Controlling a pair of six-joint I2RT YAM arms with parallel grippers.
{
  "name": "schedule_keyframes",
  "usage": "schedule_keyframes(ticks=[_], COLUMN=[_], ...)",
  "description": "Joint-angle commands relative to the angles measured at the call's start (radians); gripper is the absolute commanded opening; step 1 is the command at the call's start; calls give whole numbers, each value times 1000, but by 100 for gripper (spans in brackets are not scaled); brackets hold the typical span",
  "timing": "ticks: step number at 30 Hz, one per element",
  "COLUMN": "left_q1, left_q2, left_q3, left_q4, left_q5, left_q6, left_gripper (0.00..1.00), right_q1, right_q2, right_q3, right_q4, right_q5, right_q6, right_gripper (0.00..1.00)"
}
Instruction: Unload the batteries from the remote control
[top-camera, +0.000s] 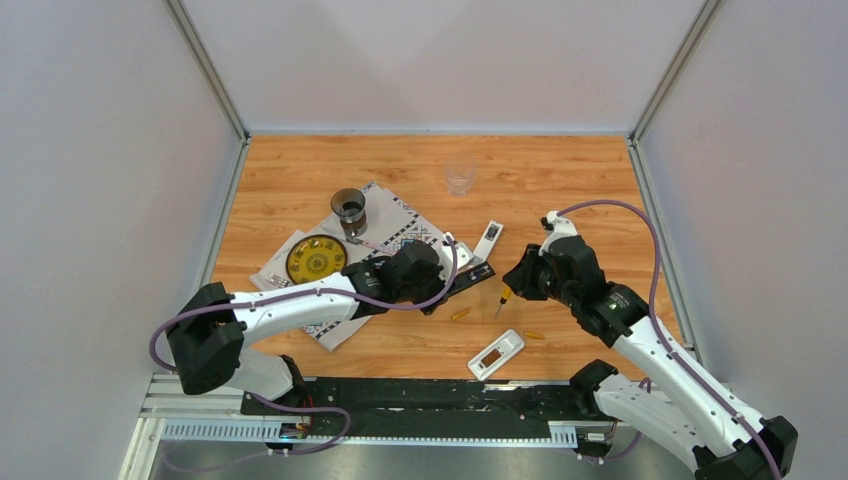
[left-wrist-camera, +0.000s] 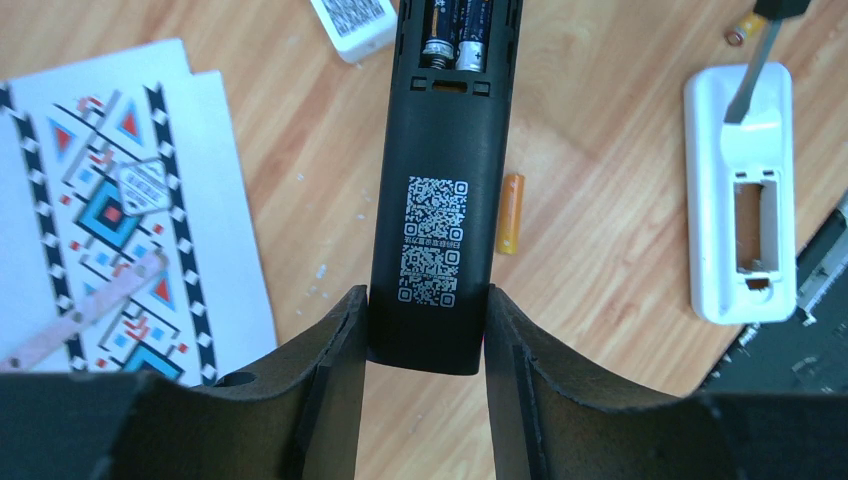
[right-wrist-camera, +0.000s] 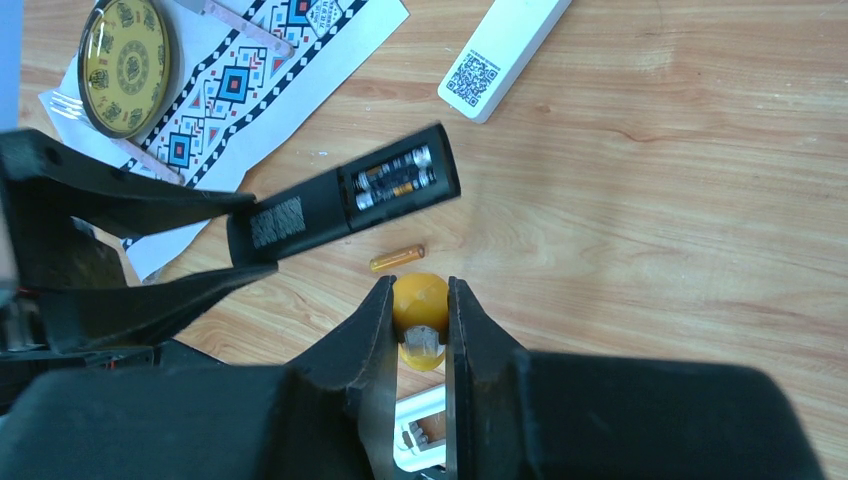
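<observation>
**Left gripper** (left-wrist-camera: 425, 310): clamped on the closed end of the black remote (left-wrist-camera: 440, 150), whose long axis runs from those jaws toward the right arm. Two batteries (left-wrist-camera: 455, 45) sit side by side in the open bay at the remote's far end — lying lengthwise along it. One loose orange cell (left-wrist-camera: 510, 212) lies just beside the remote, on its near side. **Right gripper** (right-wrist-camera: 420, 288): closed on the orange-handled screwdriver (right-wrist-camera: 418, 310) — the nearer arm to the bay, just off the remote's open end.

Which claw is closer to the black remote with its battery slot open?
The left gripper: it clamps the black remote by its end. The right gripper holds a screwdriver, apart from the remote, on its right side.
</observation>
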Motion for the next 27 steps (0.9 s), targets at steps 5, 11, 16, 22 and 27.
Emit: schedule_keyframes(ticks=[5,11,16,22,27], left_q1=[-109,-188,-199,-199,-199], left_q2=[4,65,124,133,150], left_q3=[-90,-127,-124,-147,-142], left_q4=[28,138,132,138,118], left_q5=[59,70,43,-71,-123], left_q6=[-114,-178,-200,-191,-143], left_gripper=[0,0,0,0,0], right_q1=[-7,-12,-16,-18,-25], right_q2=[-29,-11,-2,13,36], right_q3=[8,-4,-35,-82,-102], right_q4=[66,83,116,171,217], right_q5=[-2,-40,-46,-50,-57], right_q6=[-16,-15,-13,-15,-15], right_gripper=[0,0,0,0,0])
